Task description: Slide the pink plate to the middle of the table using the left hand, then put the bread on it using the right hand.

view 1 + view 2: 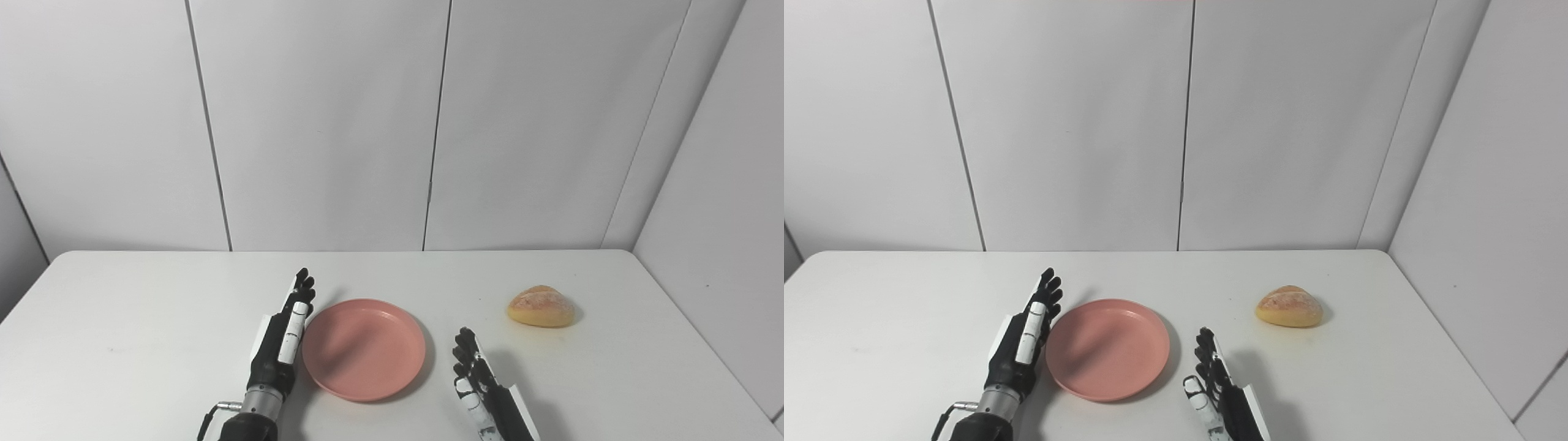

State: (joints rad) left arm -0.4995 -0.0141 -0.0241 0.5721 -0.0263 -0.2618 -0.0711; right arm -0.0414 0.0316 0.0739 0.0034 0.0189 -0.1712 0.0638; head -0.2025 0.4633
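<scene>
The pink plate [364, 349] lies flat near the middle of the white table [153, 306], empty. My left hand [283, 337] is open with its fingers straight, set edge-on against the plate's left rim. The bread [541, 306], a golden round bun, lies on the table to the right of the plate. My right hand [481, 383] is open and empty, just right of the plate and nearer than the bread, apart from both. The same scene shows in the right eye view: plate [1107, 349], bread [1289, 306], left hand [1024, 343], right hand [1219, 389].
White wall panels [318, 122] stand behind the table and along its right side [716, 214]. The table's right edge runs close to the bread.
</scene>
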